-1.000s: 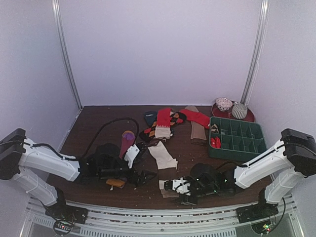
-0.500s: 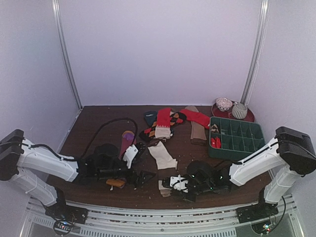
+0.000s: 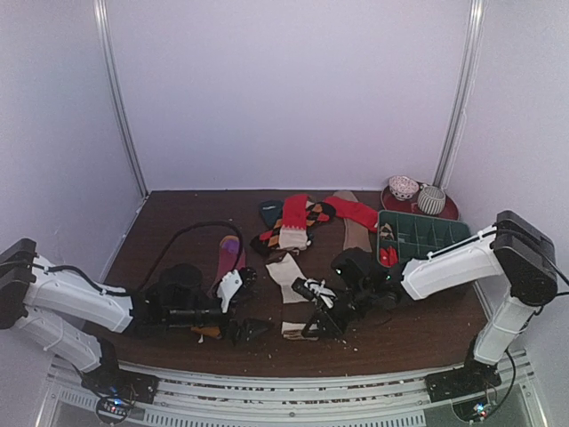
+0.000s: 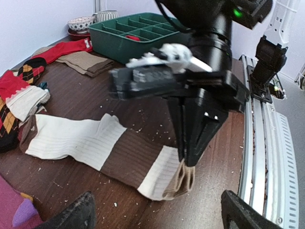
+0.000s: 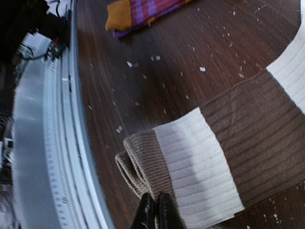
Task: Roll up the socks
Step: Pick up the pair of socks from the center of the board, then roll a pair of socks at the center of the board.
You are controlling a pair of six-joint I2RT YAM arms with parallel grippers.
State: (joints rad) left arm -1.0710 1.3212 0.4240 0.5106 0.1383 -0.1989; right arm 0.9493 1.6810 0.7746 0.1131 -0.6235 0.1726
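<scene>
The cream-and-brown banded sock lies flat, running from mid-table toward the near edge. My right gripper is shut on its tan cuff, which is bunched into a small fold at the fingertips. The left wrist view shows the same grip on the sock from in front. My left gripper stands open just left of that cuff, its fingers spread wide and touching nothing. A purple-magenta striped sock with an orange toe lies by the left arm. Red, argyle, tan and teal socks are piled further back.
A green compartment tray stands at the right, partly behind my right arm. Behind it two patterned bowls sit on a dark red plate. A black cable loops over the left half. The metal rail of the near edge is close.
My right gripper has shut on the banded sock's cuff. The right arm has swung away from the near edge, toward the middle. The left gripper has stayed open and shifted slightly left.
</scene>
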